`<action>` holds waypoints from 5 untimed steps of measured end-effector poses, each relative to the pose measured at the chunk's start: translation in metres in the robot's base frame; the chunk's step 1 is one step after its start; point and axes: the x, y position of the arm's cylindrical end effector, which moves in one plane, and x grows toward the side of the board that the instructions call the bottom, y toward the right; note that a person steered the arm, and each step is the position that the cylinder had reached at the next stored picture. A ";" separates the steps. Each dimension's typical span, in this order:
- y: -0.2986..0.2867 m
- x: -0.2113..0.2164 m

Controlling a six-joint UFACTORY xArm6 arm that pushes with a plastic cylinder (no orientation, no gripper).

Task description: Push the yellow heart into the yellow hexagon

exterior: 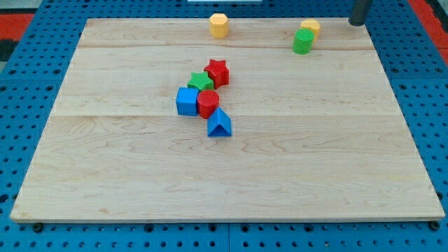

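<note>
The yellow hexagon (219, 25) sits near the top edge of the wooden board (126, 175), about mid-width. The yellow heart (311, 28) lies at the top right, touching a green cylinder-like block (303, 41) just below and left of it. My rod shows at the top right corner, and my tip (358, 23) rests just inside the board's top edge, to the right of the yellow heart with a gap between them.
A cluster lies left of the board's centre: a red star (217, 71), a green star (200, 82), a blue cube (187, 101), a red cylinder (208, 103) and a blue triangle (219, 124). Blue pegboard surrounds the board.
</note>
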 end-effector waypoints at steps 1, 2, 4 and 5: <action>0.019 0.012; 0.028 0.019; -0.035 0.024; -0.046 0.027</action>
